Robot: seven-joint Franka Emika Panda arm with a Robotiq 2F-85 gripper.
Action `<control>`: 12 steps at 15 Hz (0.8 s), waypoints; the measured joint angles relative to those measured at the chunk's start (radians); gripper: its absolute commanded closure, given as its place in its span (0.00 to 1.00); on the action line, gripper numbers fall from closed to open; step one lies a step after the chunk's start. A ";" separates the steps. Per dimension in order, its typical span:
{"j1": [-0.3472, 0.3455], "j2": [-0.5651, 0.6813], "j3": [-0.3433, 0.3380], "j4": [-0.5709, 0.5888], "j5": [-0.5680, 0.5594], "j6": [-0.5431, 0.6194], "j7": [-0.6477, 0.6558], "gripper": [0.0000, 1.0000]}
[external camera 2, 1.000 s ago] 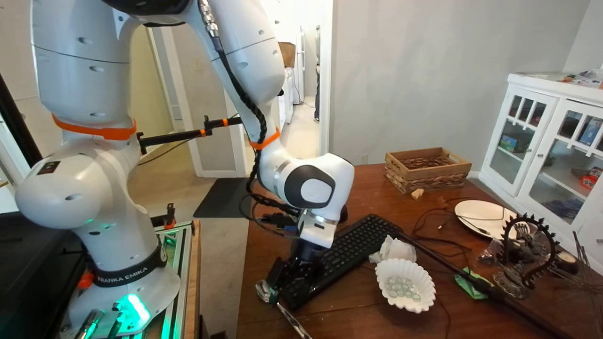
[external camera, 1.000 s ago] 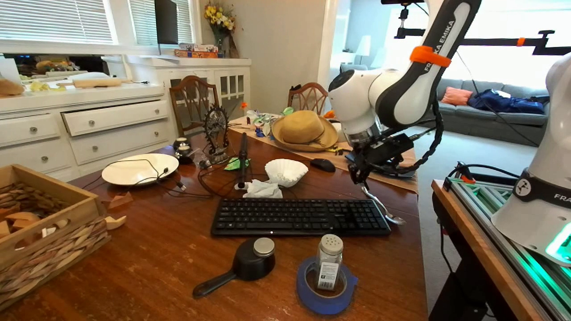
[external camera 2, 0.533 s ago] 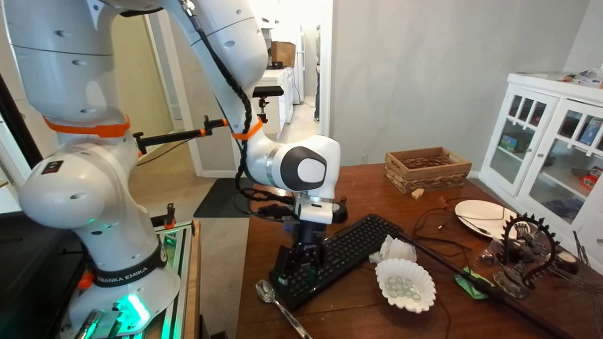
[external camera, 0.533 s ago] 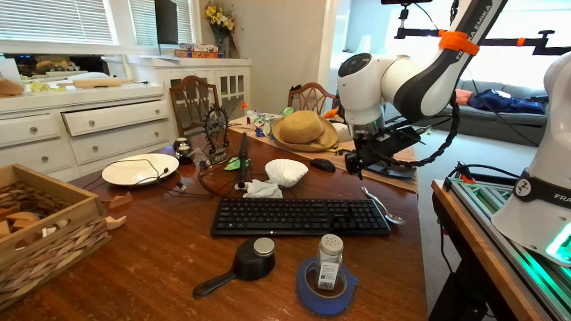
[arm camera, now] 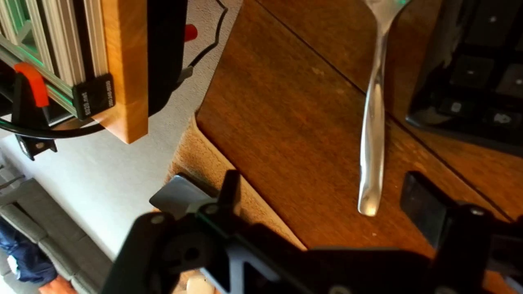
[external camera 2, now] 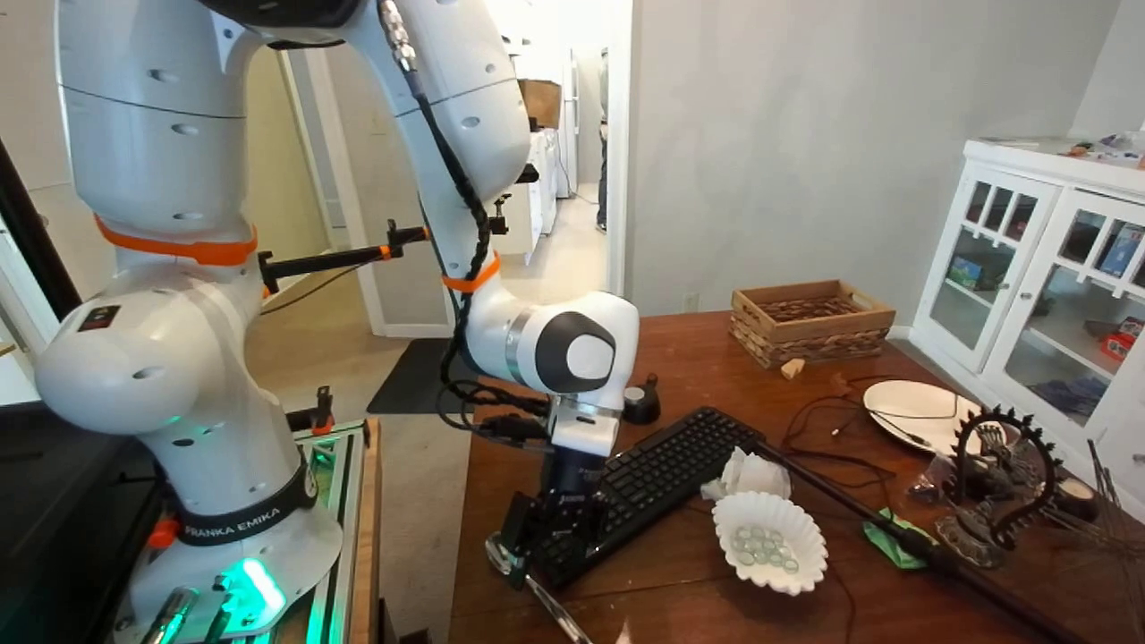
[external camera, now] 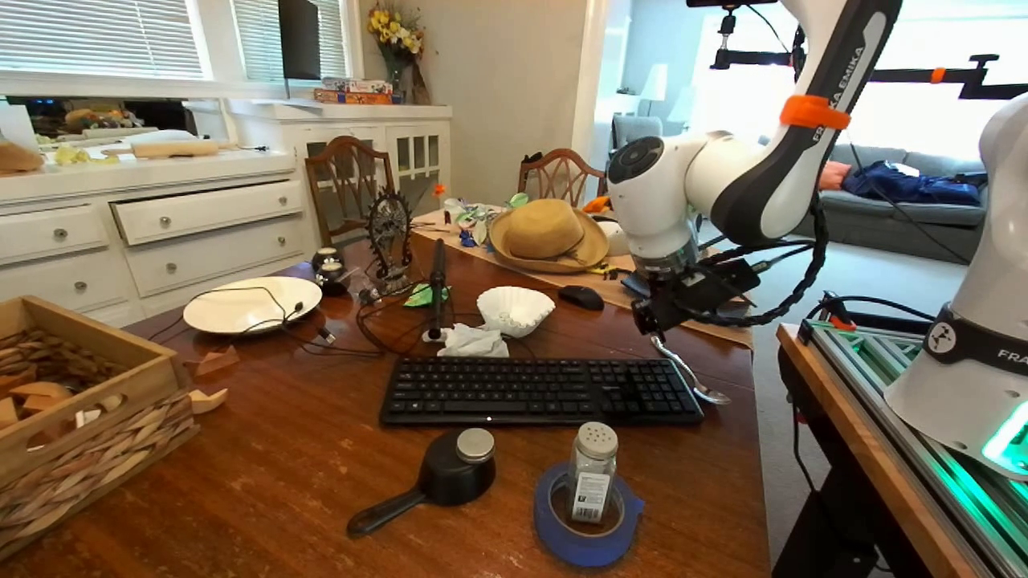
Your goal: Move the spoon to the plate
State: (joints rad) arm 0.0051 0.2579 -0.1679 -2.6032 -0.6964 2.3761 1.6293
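Observation:
The silver spoon (external camera: 711, 395) lies on the wooden table along the keyboard's end. In the wrist view, the spoon's handle (arm camera: 372, 134) points toward the jaws, its end showing between the fingers, nearer the right one. My gripper (arm camera: 321, 190) is open and empty, just above the handle end, not closed on it. In an exterior view the gripper (external camera 2: 537, 550) hides part of the spoon's neck; the handle (external camera 2: 559, 613) shows below. The flat white plate (external camera: 241, 301) lies on the far side of the table, also visible in an exterior view (external camera 2: 912, 402), with a dark cable across it.
The black keyboard (external camera: 538, 389) lies beside the spoon. A fluted white bowl (external camera 2: 769, 537), crumpled white tissue (external camera: 474, 341), cables, a black rod (external camera 2: 859, 510) and a dark metal stand (external camera: 389, 237) lie toward the plate. A basket (external camera: 88, 401), pan and blue tape are also there.
A second ago the gripper was at the spoon. Half a second ago it was higher and clear of it; now it is lower again, over the handle end. The spoon stays put.

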 measured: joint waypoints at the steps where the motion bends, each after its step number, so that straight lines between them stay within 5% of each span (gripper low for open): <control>1: 0.000 0.030 -0.002 0.005 0.000 0.000 0.009 0.00; 12: 0.006 0.154 -0.019 0.074 0.003 0.000 0.026 0.00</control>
State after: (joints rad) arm 0.0112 0.4122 -0.1873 -2.5295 -0.6938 2.3761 1.6552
